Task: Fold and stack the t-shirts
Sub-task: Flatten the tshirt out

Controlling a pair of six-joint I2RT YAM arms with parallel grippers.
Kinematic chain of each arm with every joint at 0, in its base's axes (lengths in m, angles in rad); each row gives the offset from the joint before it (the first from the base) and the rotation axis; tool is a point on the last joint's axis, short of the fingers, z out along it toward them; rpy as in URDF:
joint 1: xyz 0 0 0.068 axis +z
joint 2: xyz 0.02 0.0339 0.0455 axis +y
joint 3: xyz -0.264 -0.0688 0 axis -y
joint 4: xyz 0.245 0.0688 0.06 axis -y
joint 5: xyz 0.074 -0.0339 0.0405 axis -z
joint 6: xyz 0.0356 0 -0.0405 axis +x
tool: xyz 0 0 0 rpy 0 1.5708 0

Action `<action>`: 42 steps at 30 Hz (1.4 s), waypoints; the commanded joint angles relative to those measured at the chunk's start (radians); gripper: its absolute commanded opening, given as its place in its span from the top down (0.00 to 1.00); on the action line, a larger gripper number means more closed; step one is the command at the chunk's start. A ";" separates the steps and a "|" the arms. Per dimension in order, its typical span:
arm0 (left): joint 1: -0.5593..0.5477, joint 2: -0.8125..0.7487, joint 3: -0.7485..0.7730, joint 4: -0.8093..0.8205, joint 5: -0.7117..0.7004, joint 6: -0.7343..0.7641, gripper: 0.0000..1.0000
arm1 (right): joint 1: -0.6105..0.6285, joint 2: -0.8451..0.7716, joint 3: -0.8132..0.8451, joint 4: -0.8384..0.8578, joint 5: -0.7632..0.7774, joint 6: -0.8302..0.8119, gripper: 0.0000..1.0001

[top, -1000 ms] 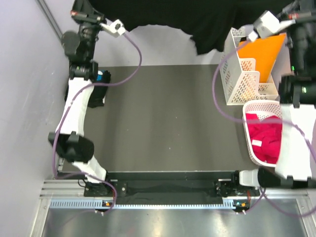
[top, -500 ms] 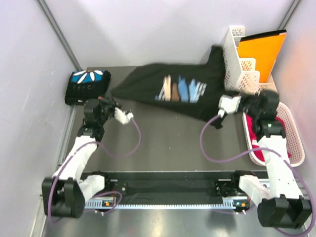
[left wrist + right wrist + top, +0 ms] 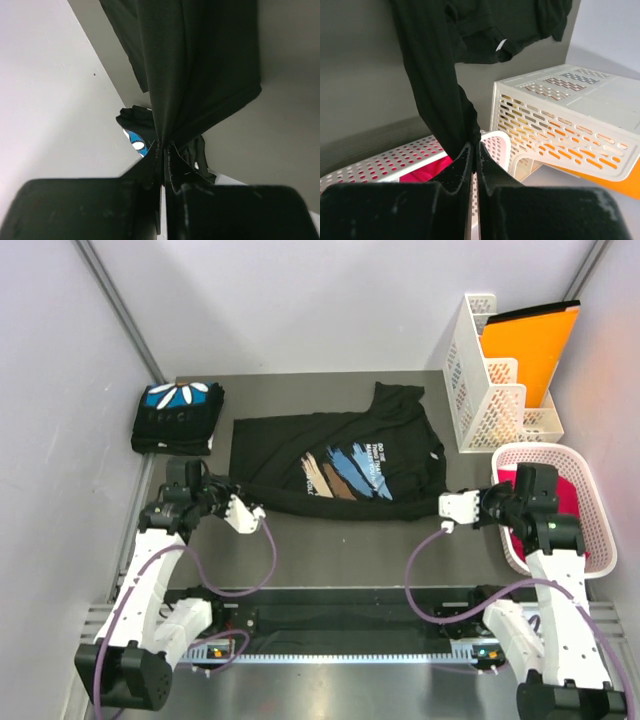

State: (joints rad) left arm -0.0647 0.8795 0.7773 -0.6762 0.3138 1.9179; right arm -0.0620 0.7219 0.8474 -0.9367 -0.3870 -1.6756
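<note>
- The left gripper (image 3: 243, 512) is clamped on the near left corner of the open shirt (image 3: 340, 465). Its wrist view shows the jaws pressed together with black cloth gathered between them.
- The right gripper (image 3: 447, 508) is likewise closed on the near right corner, and black cloth hangs straight from its pinch in the wrist view.
- The shirt lies spread on the table (image 3: 340, 550) between the two grippers. Its long axis runs left to right, and its body reaches away from them toward the back wall.
- Each arm is nearest its own corner, so the near edge is stretched between both pinches.
- The coming fold probably turns on that line: the held edge would need to go up and over toward the far edge, with both ends kept level.
- The shirt is black, print up, with blue and tan brush strokes and small white text. It is mostly flat, with wrinkles along the near edge and one sleeve poking toward the back.
- The folded shirt (image 3: 178, 415), black with a blue and white print, sits at the back left corner, well apart from the open one. It is nearer the left arm, so stacking would likely go that way.
- A basket (image 3: 545, 448) and a rack (image 3: 480, 390) stand just right of the shirt, close enough to catch a loose sleeve.
</note>
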 commanded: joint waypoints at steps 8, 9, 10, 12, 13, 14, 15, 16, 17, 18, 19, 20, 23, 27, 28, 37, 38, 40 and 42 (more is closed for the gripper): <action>0.008 0.030 0.143 -0.272 -0.019 0.061 1.00 | -0.012 -0.010 0.090 -0.377 -0.087 -0.179 1.00; 0.008 0.030 0.154 -0.287 -0.016 0.061 1.00 | -0.012 -0.019 0.062 -0.393 -0.096 -0.193 1.00; 0.008 0.029 0.158 -0.302 -0.013 0.059 1.00 | -0.012 -0.053 0.046 -0.402 -0.096 -0.216 1.00; 0.008 0.024 0.166 -0.355 -0.018 0.059 1.00 | -0.012 -0.099 -0.019 -0.421 -0.089 -0.240 1.00; 0.008 0.021 0.166 -0.368 -0.022 0.055 1.00 | -0.012 -0.145 -0.039 -0.422 -0.090 -0.245 1.00; 0.008 0.012 0.163 -0.376 -0.028 0.050 1.00 | -0.012 -0.168 -0.056 -0.438 -0.099 -0.248 1.00; 0.008 0.007 0.152 -0.402 -0.036 0.049 1.00 | -0.012 -0.189 -0.083 -0.451 -0.107 -0.254 1.00; 0.008 0.000 0.146 -0.411 -0.038 0.049 1.00 | -0.012 -0.229 -0.097 -0.468 -0.113 -0.275 1.00; 0.008 -0.013 0.139 -0.422 -0.044 0.053 1.00 | -0.012 -0.248 -0.109 -0.496 -0.121 -0.285 1.00; 0.008 -0.019 0.125 -0.448 -0.045 0.061 1.00 | -0.012 -0.266 -0.135 -0.502 -0.125 -0.291 1.00; 0.008 -0.030 0.119 -0.457 -0.039 0.070 1.00 | -0.012 -0.301 -0.148 -0.507 -0.125 -0.299 1.00; 0.008 -0.042 0.114 -0.473 -0.038 0.078 1.00 | -0.012 -0.318 -0.159 -0.508 -0.121 -0.302 1.00; 0.008 -0.059 0.106 -0.539 -0.039 0.121 1.00 | -0.012 -0.329 -0.171 -0.522 -0.119 -0.320 1.00; 0.008 -0.056 0.111 -0.598 -0.065 0.148 1.00 | -0.012 -0.297 -0.150 -0.525 -0.128 -0.306 1.00; 0.008 -0.050 0.114 -0.608 -0.077 0.158 1.00 | -0.012 -0.286 -0.148 -0.525 -0.130 -0.309 1.00; 0.008 -0.048 0.111 -0.669 -0.091 0.202 1.00 | 0.005 -0.354 -0.202 -0.533 -0.145 -0.389 1.00; 0.008 -0.050 0.108 -0.671 -0.097 0.201 1.00 | 0.011 -0.360 -0.203 -0.533 -0.147 -0.382 1.00; 0.008 -0.050 0.105 -0.689 -0.104 0.204 1.00 | 0.028 -0.383 -0.212 -0.531 -0.145 -0.360 1.00; 0.008 -0.051 0.099 -0.697 -0.107 0.196 1.00 | 0.036 -0.398 -0.226 -0.531 -0.141 -0.336 1.00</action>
State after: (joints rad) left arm -0.0647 0.8398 0.8879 -1.2873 0.2108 1.9778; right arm -0.0460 0.3557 0.6342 -1.3319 -0.4862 -1.9808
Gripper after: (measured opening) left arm 0.018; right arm 0.008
